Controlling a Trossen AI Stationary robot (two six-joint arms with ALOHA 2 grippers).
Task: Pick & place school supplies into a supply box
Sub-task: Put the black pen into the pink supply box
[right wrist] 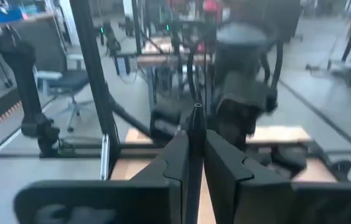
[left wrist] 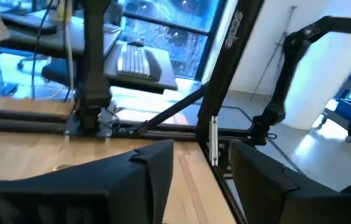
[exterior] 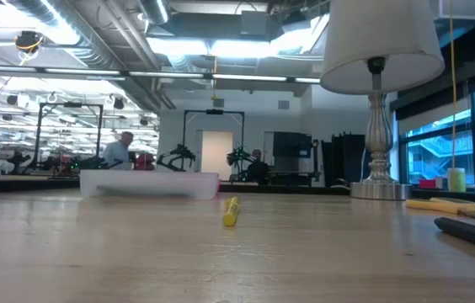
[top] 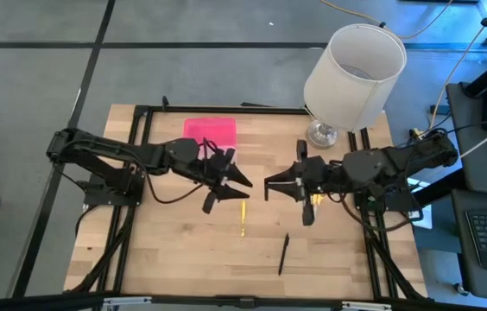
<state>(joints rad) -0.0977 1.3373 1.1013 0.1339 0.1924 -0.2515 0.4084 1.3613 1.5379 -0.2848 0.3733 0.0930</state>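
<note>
In the high view my right gripper (top: 282, 181) hovers right of the table's middle, pointing toward the table's left edge. It is shut on a thin black pen (top: 269, 184). My left gripper (top: 229, 195) faces it from the left, open and empty; its wrist view shows a wide gap between the fingers (left wrist: 200, 162). The supply box (top: 210, 131) lies flat near the far edge with its pink lid up; the low view shows its pale side (exterior: 149, 183). A yellow pencil (top: 243, 218) and a second black pen (top: 283, 253) lie on the wood. Yellow items (top: 313, 205) lie under my right arm. My right gripper pinches the thin black pen between its two fingers (right wrist: 175, 155). The pen runs across the fingers at their tips. The fingers are about level and point toward the table's left side. The pen is lifted clear of the table.
A big white lampshade on a metal foot (top: 351, 73) stands at the table's far right corner, close behind my right arm. The table's black frame rails (top: 140, 147) run along both sides. Bare wood (top: 174, 250) lies toward the near edge. People show far off in the room (exterior: 120, 150).
</note>
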